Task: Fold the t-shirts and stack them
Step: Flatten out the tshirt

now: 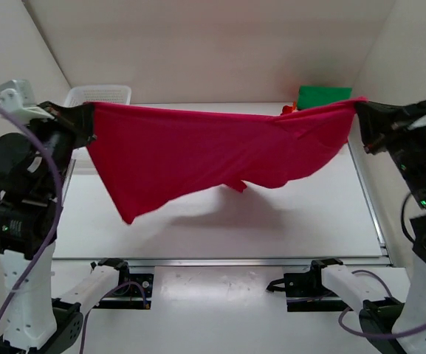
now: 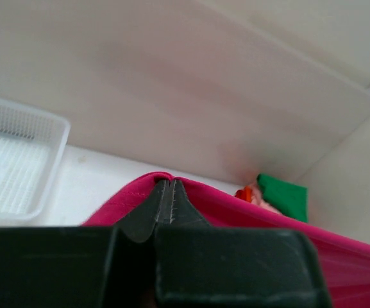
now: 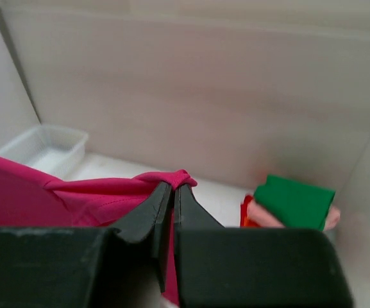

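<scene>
A magenta-pink t-shirt [image 1: 213, 155] hangs stretched in the air above the table, held at both top corners. My left gripper [image 1: 87, 116] is shut on its left corner; in the left wrist view the cloth [image 2: 236, 212] wraps over the closed tips [image 2: 165, 186]. My right gripper [image 1: 360, 110] is shut on its right corner; in the right wrist view the cloth [image 3: 95, 192] bunches at the tips [image 3: 174, 186]. A stack of folded shirts sits at the back right, green on top [image 1: 323, 96], light pink [image 3: 268, 215] and orange-red [image 3: 245, 212] beneath. It also shows in the left wrist view [image 2: 284, 196].
A white plastic mesh basket [image 1: 98, 94] stands at the back left, also seen in the left wrist view [image 2: 18, 160] and the right wrist view [image 3: 43, 147]. White walls close in the back and both sides. The shirt's shadow lies on the white table [image 1: 272, 228].
</scene>
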Controlling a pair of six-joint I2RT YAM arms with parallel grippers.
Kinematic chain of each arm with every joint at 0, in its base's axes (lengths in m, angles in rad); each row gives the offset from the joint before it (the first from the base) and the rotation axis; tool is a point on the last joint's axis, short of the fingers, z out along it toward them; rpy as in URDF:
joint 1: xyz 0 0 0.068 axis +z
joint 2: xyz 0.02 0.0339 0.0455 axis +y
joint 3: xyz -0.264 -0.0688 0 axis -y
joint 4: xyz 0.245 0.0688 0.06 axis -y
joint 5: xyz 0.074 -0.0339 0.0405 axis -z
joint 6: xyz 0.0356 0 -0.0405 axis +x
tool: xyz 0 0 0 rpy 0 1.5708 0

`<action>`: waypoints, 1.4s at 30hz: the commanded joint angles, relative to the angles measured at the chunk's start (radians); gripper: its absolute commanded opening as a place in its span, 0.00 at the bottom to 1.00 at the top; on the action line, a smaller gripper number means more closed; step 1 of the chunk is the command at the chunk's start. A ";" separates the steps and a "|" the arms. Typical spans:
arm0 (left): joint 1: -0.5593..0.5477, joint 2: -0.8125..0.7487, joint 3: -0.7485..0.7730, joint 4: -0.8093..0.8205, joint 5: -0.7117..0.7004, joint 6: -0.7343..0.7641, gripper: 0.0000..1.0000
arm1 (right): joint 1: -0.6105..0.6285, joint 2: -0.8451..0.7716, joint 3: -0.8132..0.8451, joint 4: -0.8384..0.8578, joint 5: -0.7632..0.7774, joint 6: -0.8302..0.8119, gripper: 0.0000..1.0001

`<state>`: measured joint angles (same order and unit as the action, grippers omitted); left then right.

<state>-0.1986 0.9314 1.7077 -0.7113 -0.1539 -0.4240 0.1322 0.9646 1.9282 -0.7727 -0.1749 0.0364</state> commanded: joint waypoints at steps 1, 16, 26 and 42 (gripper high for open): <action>-0.024 0.029 0.090 -0.030 0.023 -0.007 0.00 | 0.018 -0.006 0.081 0.075 0.049 -0.006 0.00; 0.297 0.277 -0.163 -0.046 0.294 0.070 0.00 | -0.308 0.170 -0.130 0.021 -0.034 0.115 0.00; 0.183 0.204 0.030 0.068 0.393 -0.058 0.00 | -0.235 0.060 -0.063 0.162 -0.199 0.188 0.00; 0.154 0.331 0.046 0.013 0.472 -0.098 0.00 | -0.206 0.179 -0.077 0.250 -0.471 0.266 0.00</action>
<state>-0.0544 1.1908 1.8111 -0.6750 0.3149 -0.5171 -0.0673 1.0309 1.8923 -0.5690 -0.5774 0.2626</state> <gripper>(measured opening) 0.014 0.008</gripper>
